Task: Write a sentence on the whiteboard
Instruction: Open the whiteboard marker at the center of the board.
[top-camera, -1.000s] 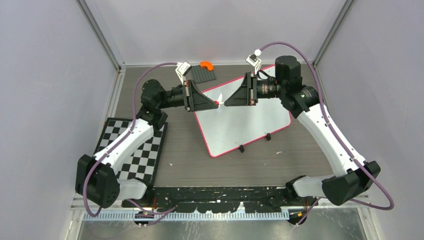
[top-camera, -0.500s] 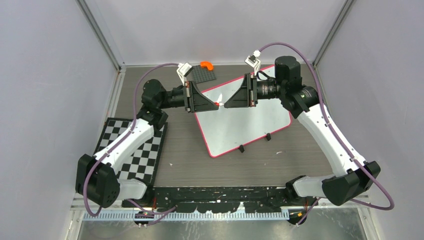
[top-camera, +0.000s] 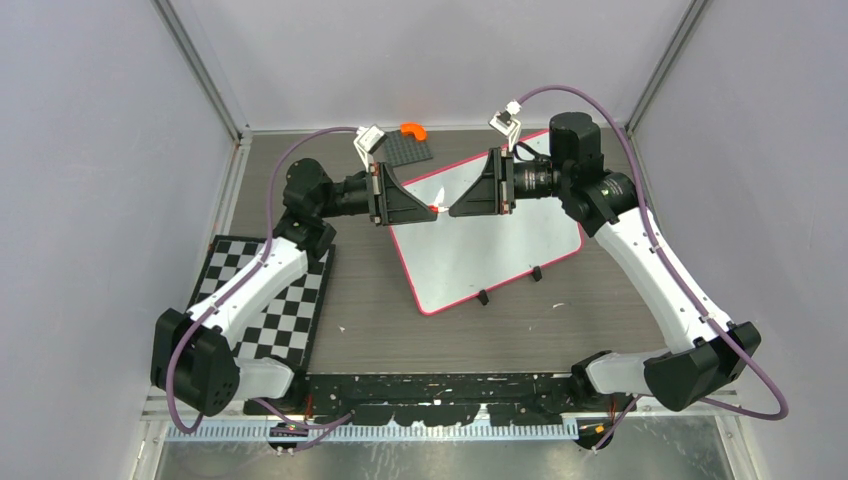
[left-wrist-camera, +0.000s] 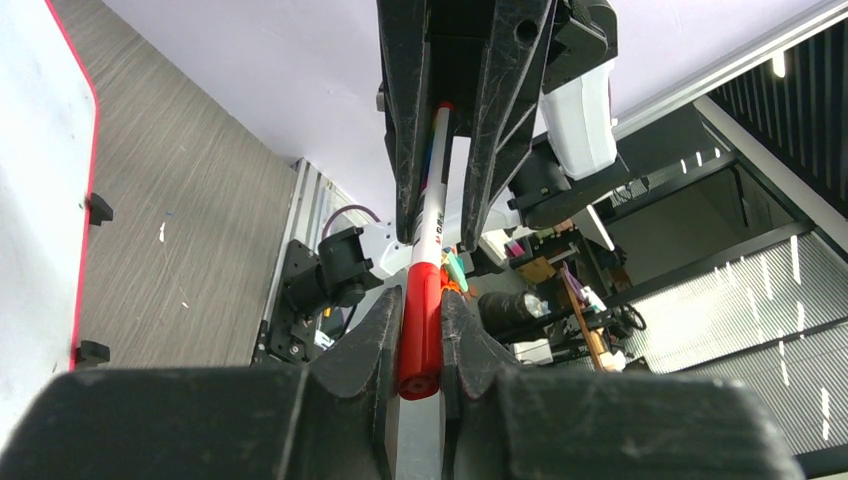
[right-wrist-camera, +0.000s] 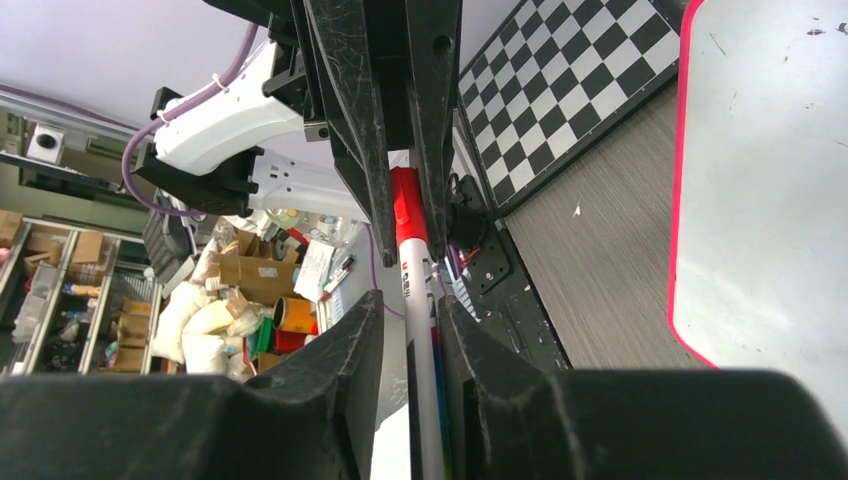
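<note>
The left end effector (top-camera: 431, 210) and the right end effector (top-camera: 453, 209) meet tip to tip above the far left part of the large flat white whiteboard with a thin pink-red rim (top-camera: 490, 250). The left end effector is clamped on the red cap (left-wrist-camera: 420, 330) of a white cylindrical marker pen (left-wrist-camera: 432, 215). The right end effector is part open around the white barrel of the marker pen. The whiteboard lies flat and askew on the dark wood-grain desk (top-camera: 380, 320), right of centre, two black clips on its near edge. A black-and-white checkerboard mat (top-camera: 280, 300) lies at the near left.
</note>
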